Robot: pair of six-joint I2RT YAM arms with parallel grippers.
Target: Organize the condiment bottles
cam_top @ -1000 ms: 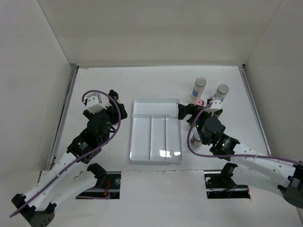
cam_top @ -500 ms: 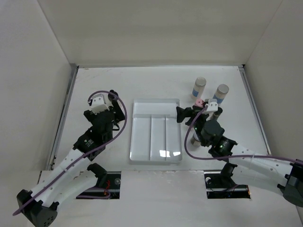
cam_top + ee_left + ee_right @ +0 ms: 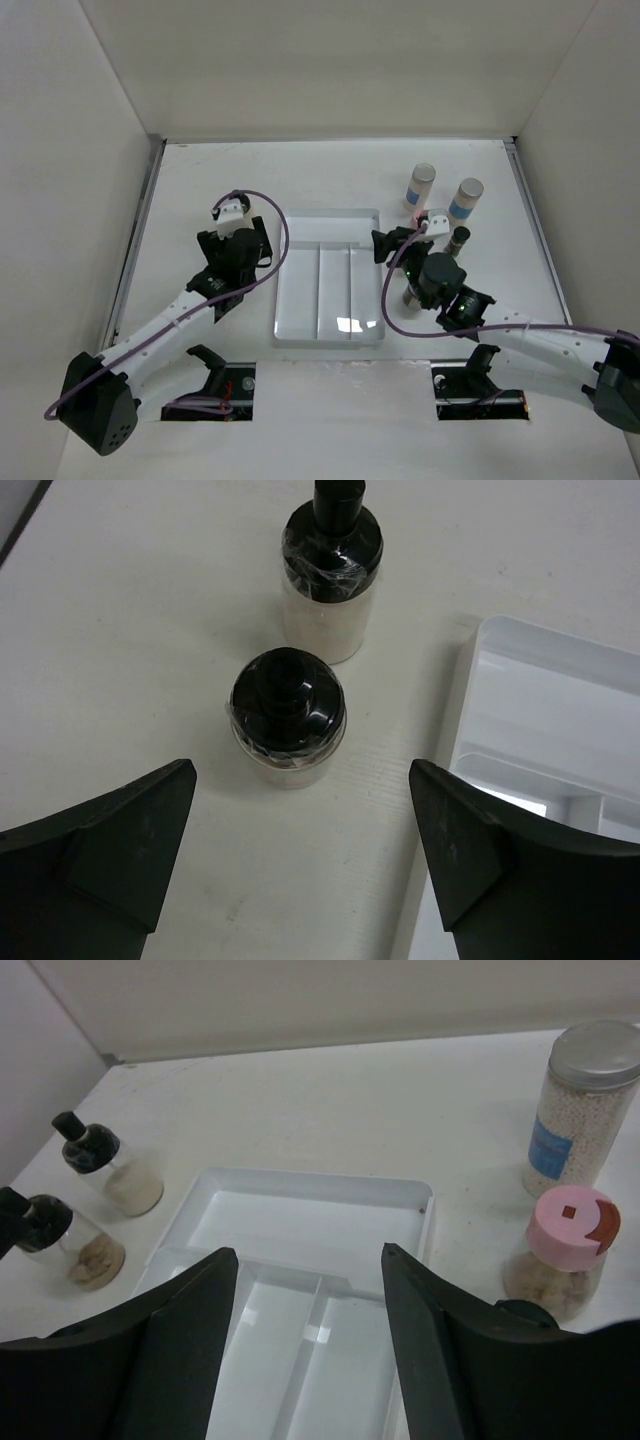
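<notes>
1. Hovering at centre left of the top view, the left fingers (image 3: 110,840) are spread wide and pinch nothing.
2. Left wrist view: the near black-capped bottle (image 3: 288,715) stands upright at frame centre, ahead of the gap between the fingers and touching neither.
3. The far black-capped bottle (image 3: 330,580) stands upright at top centre, just behind the first one and apart from it.
4. The white tray (image 3: 520,650) rim is at the right of that frame. It is near both bottles, which stand on the desk (image 3: 330,170) outside it.
5. The right fingers (image 3: 190,1340) are spread apart with nothing pinched, and the tray dividers show through the gap.
6. Right wrist view: the pink-capped jar (image 3: 565,1250) is at lower right, just beside one finger. Can't tell if they touch.
7. The silver-lidded jar (image 3: 585,1110) with a blue label stands upright at upper right, behind the pink one.
8. Top view: a second silver-lidded jar (image 3: 421,187) stands beside it, and a small dark-capped bottle (image 3: 460,238) is just below, all to the right of the tray.
</notes>
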